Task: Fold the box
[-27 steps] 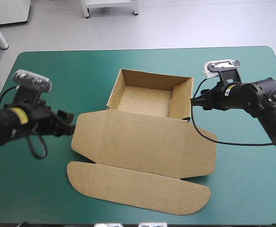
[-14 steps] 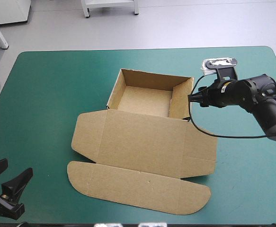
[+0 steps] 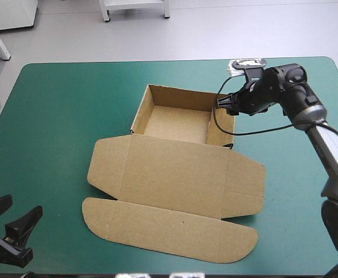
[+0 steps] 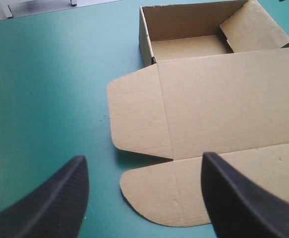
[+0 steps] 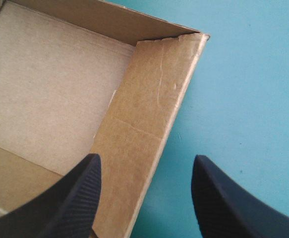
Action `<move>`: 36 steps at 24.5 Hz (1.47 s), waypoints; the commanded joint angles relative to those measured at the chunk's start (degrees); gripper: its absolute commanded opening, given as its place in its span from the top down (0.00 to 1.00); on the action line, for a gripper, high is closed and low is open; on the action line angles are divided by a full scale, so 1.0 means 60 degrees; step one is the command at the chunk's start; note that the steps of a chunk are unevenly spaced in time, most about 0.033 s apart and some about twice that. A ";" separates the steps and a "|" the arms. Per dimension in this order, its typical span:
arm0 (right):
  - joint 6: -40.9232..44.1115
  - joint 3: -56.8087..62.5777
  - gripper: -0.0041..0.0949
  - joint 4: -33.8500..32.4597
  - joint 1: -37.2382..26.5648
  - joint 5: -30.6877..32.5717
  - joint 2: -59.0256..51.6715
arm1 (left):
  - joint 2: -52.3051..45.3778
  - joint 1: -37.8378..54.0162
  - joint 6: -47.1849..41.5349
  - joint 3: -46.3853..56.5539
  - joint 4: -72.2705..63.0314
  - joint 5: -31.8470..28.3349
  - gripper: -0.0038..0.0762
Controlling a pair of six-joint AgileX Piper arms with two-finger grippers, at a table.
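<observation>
**RIGHT GRIPPER MOVED TO THE TRAY'S RIGHT WALL**

Since the earlier frame, the right gripper (image 3: 219,104) has moved left and a little back, in over the tray's right wall (image 5: 149,99). The left gripper (image 3: 13,211) has withdrawn to the near left corner of the teal-green table cover (image 3: 58,116).

Note that the brown cut-board box (image 3: 180,174) lies at mid-table as an open tray. Its walls are raised, and its lid and rounded front flap lie flat toward you.

Check the right gripper: its black fingers stand apart, gripping nothing. One finger is over the tray's inside and the other over the cover, with the wall's top edge between them. This placement probably prepares it to pinch or press the tucked wall.

Check the left gripper: it is released and well apart from the box, probably parked to leave the lid clear.
</observation>
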 commanded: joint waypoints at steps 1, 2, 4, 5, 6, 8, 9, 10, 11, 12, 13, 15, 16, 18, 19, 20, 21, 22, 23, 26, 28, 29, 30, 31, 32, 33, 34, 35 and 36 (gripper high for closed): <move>0.0152 -0.0727 0.44 -0.0037 0.0014 -0.0058 0.0380 | 0.0200 -0.0063 -0.0035 -0.0157 -0.0019 0.0372 0.38; 0.0279 -0.0788 0.44 -0.0037 0.0014 -0.0058 0.0576 | 0.0200 -0.0063 -0.0035 -0.0157 -0.0019 0.0372 0.38; 0.0375 -0.0909 0.44 -0.0037 0.0014 -0.0093 0.0917 | 0.0200 -0.0063 -0.0035 -0.0157 -0.0019 0.0372 0.38; 0.0434 -0.0927 0.44 -0.0037 0.0014 -0.0093 0.1093 | 0.0200 -0.0063 -0.0035 -0.0157 -0.0019 0.0372 0.38; 0.0477 -0.0947 0.44 -0.0015 0.0014 -0.0093 0.1261 | 0.0200 -0.0063 -0.0009 -0.0157 -0.0019 0.0372 0.38; 0.0522 -0.0991 0.44 0.0020 0.0014 -0.0075 0.1582 | 0.0200 -0.0063 0.0014 -0.0157 -0.0005 0.0372 0.38; 0.0522 -0.1015 0.44 0.0098 0.0014 -0.0074 0.1725 | 0.0200 -0.0063 0.0014 -0.0157 -0.0005 0.0372 0.38; 0.0522 -0.1031 0.44 0.0276 0.0014 -0.0074 0.1848 | 0.0200 -0.0063 0.0014 -0.0157 -0.0005 0.0372 0.38; 0.0522 -0.1031 0.44 0.0381 0.0014 -0.0119 0.1944 | 0.0200 -0.0063 0.0014 -0.0157 -0.0005 0.0388 0.38; 0.0522 -0.1031 0.44 0.0401 0.0014 -0.0117 0.2041 | 0.0200 -0.0063 0.0014 -0.0157 -0.0005 0.0388 0.38; 0.0522 -0.1031 0.44 0.0422 0.0014 -0.0097 0.2131 | 0.0200 -0.0063 0.0014 -0.0157 -0.0005 0.0388 0.38; 0.0522 -0.1031 0.46 0.0422 0.0014 -0.0035 0.2274 | 0.0200 -0.0063 0.0014 -0.0157 -0.0005 0.0388 0.38; 0.0522 -0.1031 0.49 0.0401 0.0014 -0.0035 0.2339 | 0.0200 -0.0063 0.0014 -0.0157 -0.0005 0.0388 0.38; 0.0522 -0.1031 0.59 0.0320 0.0014 -0.0097 0.2359 | 0.0200 -0.0063 0.0014 -0.0157 -0.0005 0.0388 0.38; 0.0463 -0.1031 0.68 0.0228 0.0014 -0.0168 0.2359 | 0.0200 -0.0063 0.0014 -0.0157 -0.0005 0.0388 0.38; 0.0351 -0.1054 0.78 0.0138 0.0014 -0.0243 0.2359 | 0.0200 -0.0063 0.0014 -0.0157 -0.0005 0.0388 0.38; 0.0286 -0.1099 0.89 -0.0039 0.0014 -0.0245 0.2359 | 0.0200 -0.0063 0.0014 -0.0157 -0.0005 0.0388 0.38; 0.0241 -0.1220 0.97 -0.0627 0.0014 -0.0245 0.2359 | 0.0200 -0.0063 0.0014 -0.0157 -0.0005 0.0388 0.38; 0.0241 -0.1274 0.97 -0.0883 0.0014 -0.0202 0.2359 | 0.0200 -0.0063 0.0014 -0.0157 -0.0005 0.0388 0.38; 0.0307 -0.1498 0.98 -0.2129 -0.0428 -0.0008 0.2337 | 0.0200 -0.0063 0.0014 -0.0157 -0.0005 0.0388 0.38; 0.0243 -0.1498 0.98 -0.2615 -0.1024 0.0262 0.2276 | 0.0200 -0.0063 0.0014 -0.0157 -0.0076 0.0388 0.38; 0.0043 -0.1498 0.98 -0.2694 -0.1451 0.0368 0.2222 | 0.0200 -0.0063 0.0014 -0.0157 -0.0094 0.0388 0.38; -0.0046 -0.1498 0.98 -0.2694 -0.1844 0.0408 0.2162 | 0.0200 -0.0063 0.0014 -0.0157 -0.0102 0.0388 0.38; -0.0163 -0.1498 0.98 -0.2694 -0.2312 0.0408 0.2074 | 0.0200 -0.0063 0.0014 -0.0157 -0.0102 0.0388 0.38; -0.0293 -0.1498 0.98 -0.2676 -0.2659 0.0335 0.1994 | 0.0200 -0.0063 0.0014 -0.0157 -0.0102 0.0388 0.38; -0.0398 -0.1498 0.98 -0.2676 -0.3114 0.0268 0.1914 | 0.0200 -0.0063 0.0014 -0.0157 -0.0102 0.0388 0.38; -0.0513 -0.1498 0.98 -0.2676 -0.3441 0.0213 0.1894 | 0.0200 -0.0063 0.0014 -0.0157 -0.0083 0.0388 0.38; -0.0668 -0.1498 0.98 -0.2676 -0.3865 0.0189 0.1894 | 0.0200 -0.0063 0.0014 -0.0157 -0.0083 0.0388 0.38; -0.0813 -0.1475 0.98 -0.2676 -0.4228 0.0112 0.1894 | 0.0200 -0.0063 0.0014 -0.0157 -0.0083 0.0388 0.38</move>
